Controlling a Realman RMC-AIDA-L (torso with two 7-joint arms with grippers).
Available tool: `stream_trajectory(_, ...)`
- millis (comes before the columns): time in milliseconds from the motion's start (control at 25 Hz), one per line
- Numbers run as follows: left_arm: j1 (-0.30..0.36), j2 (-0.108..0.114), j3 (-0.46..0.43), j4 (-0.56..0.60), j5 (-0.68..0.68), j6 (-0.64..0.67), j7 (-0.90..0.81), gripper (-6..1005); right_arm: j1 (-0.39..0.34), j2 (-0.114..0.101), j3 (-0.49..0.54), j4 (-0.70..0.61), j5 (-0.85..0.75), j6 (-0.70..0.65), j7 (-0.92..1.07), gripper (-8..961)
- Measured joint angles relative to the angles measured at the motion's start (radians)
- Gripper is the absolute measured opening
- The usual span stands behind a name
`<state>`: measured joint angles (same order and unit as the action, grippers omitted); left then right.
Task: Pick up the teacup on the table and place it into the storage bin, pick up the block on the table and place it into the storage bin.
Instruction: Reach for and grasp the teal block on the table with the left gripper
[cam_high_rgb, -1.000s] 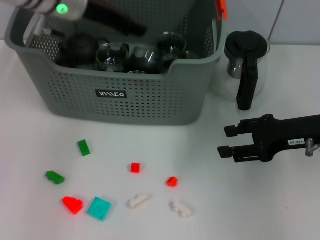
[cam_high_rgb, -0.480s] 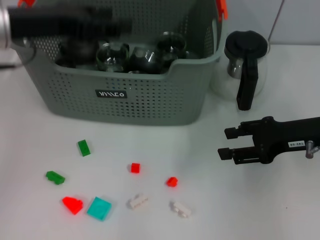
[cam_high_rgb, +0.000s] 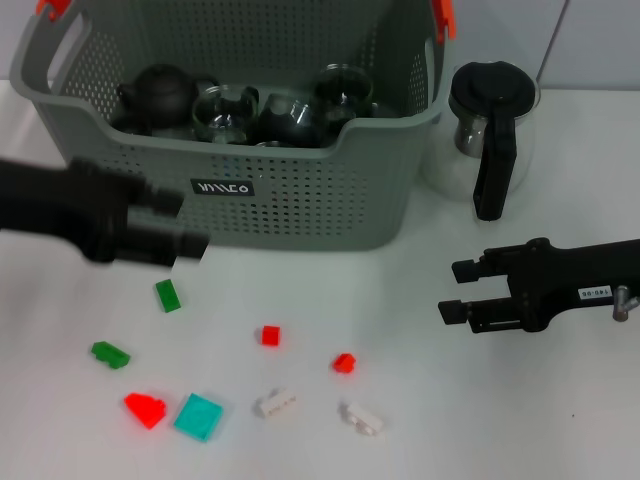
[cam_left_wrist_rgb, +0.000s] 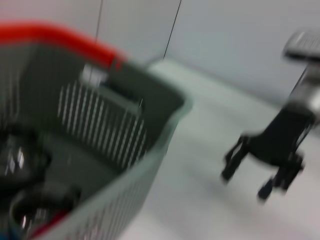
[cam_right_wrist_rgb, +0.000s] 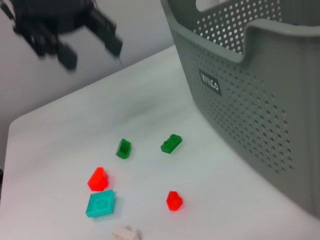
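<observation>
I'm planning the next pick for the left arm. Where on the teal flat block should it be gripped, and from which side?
Grip the teal block across two opposite straight edges, coming straight down from above. It lies flat and low on the table, so only its thin sides offer purchase. The red block sits close beside it, so probably use the other edge pair. The left gripper is open.

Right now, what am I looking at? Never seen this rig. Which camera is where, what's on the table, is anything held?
It is a two-armed robot. The head view looks down from its head. The other two pictures come from cameras on its wrists.

The left end effector hangs in front of the bin. The right end effector hovers over the table below the pitcher. Both are open and hold nothing.

The bin holds a dark teapot and glass cups. Small blocks in green, red, teal and white lie loose on the table.

The right wrist view shows those blocks, with the left end effector farther off.
</observation>
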<state>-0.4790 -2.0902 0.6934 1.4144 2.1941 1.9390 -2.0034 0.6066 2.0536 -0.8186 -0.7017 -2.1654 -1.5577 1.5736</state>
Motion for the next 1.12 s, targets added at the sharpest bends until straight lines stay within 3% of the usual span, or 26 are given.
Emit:
stream_trajectory(720, -0.036, -0.073, 0.462, -0.001, 0.529, -0.135, 0.079, 697, -0.001, 0.004, -0.002, 0.004, -0.001, 0.008, 0.000, 701)
stream_trajectory(1120, -0.019, -0.084, 0.649, -0.005, 0.554, -0.189, 0.064, 691, -0.001, 0.002, 0.002, 0.017, -0.001, 0.009, 0.008, 700)
